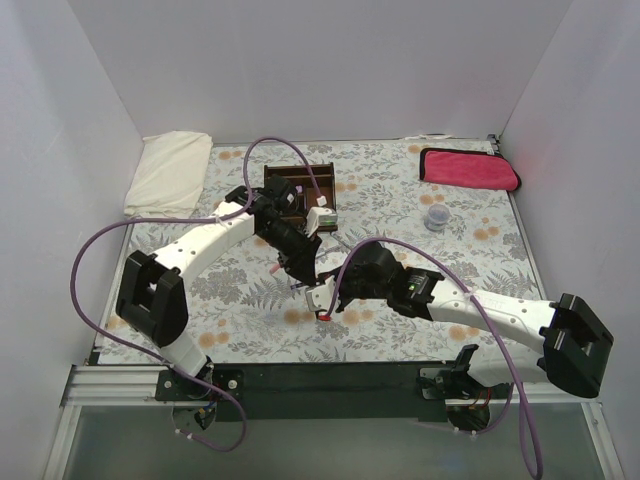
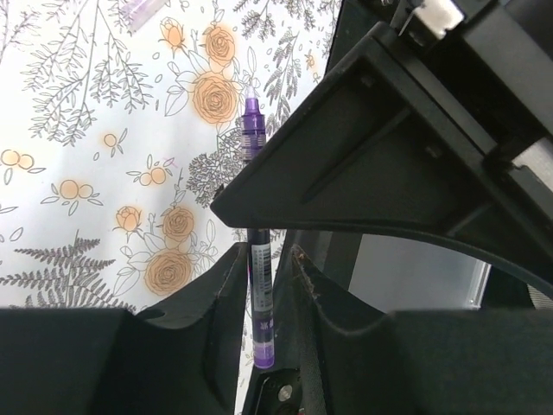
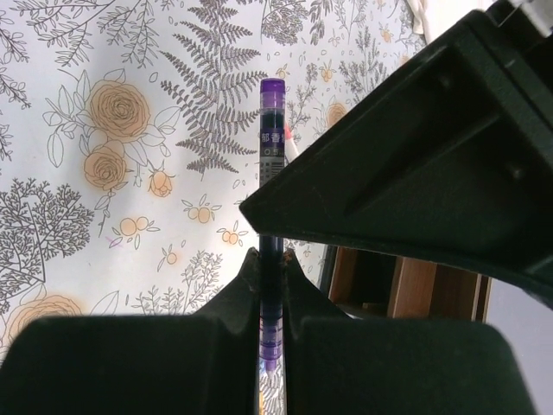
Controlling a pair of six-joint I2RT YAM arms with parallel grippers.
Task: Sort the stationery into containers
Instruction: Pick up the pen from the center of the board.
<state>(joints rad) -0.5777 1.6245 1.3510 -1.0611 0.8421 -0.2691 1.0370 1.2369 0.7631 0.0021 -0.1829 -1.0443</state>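
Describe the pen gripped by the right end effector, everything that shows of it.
The pen is slim and looks plastic. It has a purple end cap, a dark see-through stretch, a white label with small print, then a dark barrel ending in purple. It runs straight up the right wrist view, pinched between the fingers of the right end effector, which is shut on it. A big black part crosses its middle. The floral tablecloth lies behind; contact with it cannot be told.
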